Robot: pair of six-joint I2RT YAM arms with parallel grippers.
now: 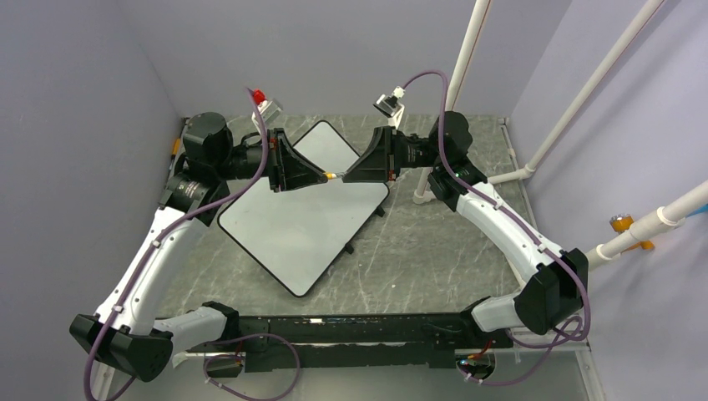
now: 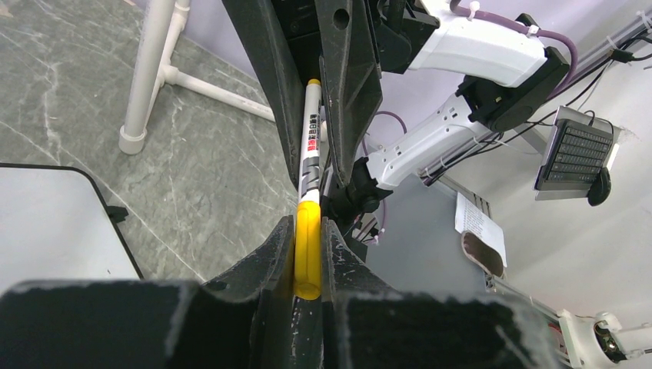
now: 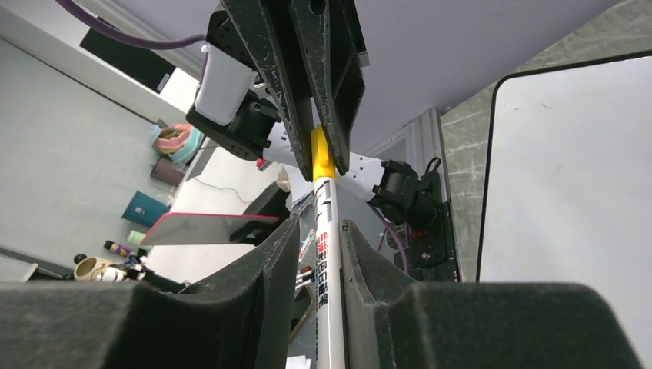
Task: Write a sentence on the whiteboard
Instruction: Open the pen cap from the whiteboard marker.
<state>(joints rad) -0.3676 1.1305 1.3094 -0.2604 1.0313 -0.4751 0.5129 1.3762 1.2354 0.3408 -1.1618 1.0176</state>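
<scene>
Soft, even light from above fills the top view; the whiteboard reads dull grey-white; shadows on the table are faint; in both wrist views the near fingers blur at the bottom edge; the marker is sharp.

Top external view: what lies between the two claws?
A slim white marker with a yellow cap bridges them; the left claw grips the cap, the right claw is part open around the barrel. Both wrist views confirm.

Arching both arms inward, elbows out wide, holding the left end effector and right end effector nose to nose. Pinching the marker by its yellow cap with the left, holding the right part open around its white barrel.
</scene>
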